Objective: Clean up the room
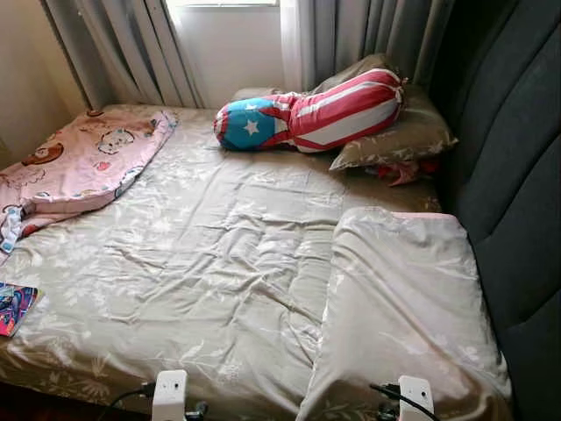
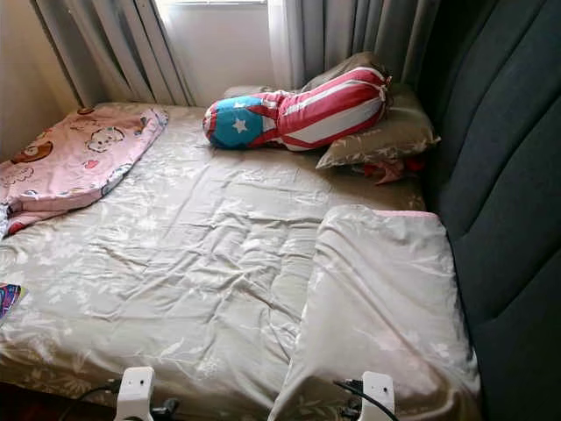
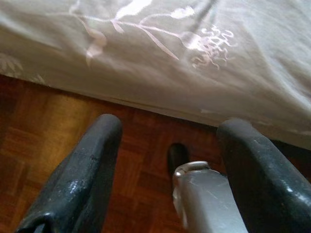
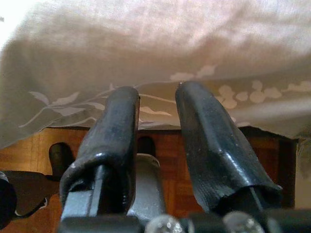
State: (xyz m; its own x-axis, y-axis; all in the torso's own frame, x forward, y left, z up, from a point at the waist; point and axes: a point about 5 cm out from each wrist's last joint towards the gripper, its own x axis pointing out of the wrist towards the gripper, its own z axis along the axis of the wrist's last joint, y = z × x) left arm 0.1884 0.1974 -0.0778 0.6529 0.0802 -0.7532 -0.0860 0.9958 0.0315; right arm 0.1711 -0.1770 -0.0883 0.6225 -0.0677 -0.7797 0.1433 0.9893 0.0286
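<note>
A bed with a rumpled beige floral sheet [image 1: 219, 254] lies in front of me. A folded beige blanket [image 1: 403, 298] lies at its near right corner, against the dark headboard. At the far end a red-and-white striped bolster with a blue star end [image 1: 307, 114] leans on a beige pillow [image 1: 399, 136]. A pink cartoon-print blanket [image 1: 79, 167] is bunched at the far left. Both arms hang low at the bed's near edge. The left gripper [image 3: 170, 131] is open over the wooden floor. The right gripper [image 4: 156, 94] is open with a narrow gap, empty, pointing at the overhanging sheet.
A padded dark headboard [image 1: 517, 175] runs along the right side. Grey curtains [image 1: 131, 44] and a window close off the far end. A colourful book or magazine [image 1: 13, 307] lies at the bed's left edge. Something red [image 1: 403, 171] peeks from under the far pillow. Parquet floor [image 3: 39, 136] lies below the bed edge.
</note>
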